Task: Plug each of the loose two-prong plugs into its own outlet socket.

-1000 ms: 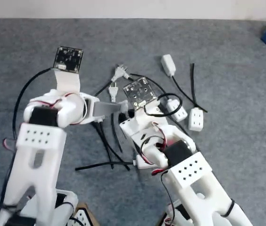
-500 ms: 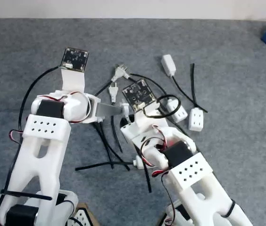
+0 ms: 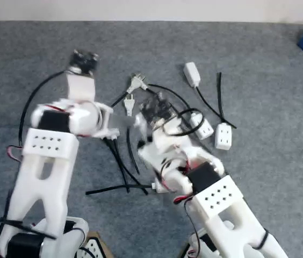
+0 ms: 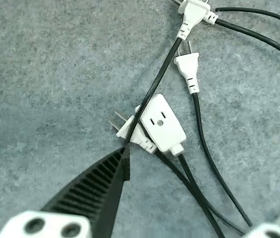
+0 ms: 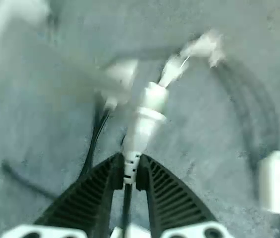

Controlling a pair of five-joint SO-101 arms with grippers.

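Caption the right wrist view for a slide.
Right gripper clamps a white two-prong plug by its cord end above grey carpet.

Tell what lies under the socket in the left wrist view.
A white plug pokes out from under the socket, two prongs showing. Black cords run out beneath. The rest of the plug is covered.

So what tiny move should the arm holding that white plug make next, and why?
Probably ease the right end effector a little towards a socket: it is shut on a white plug at its neck, the plug points at blurred white plugs just ahead, not a socket, and is not yet in. Prong alignment can't be told.
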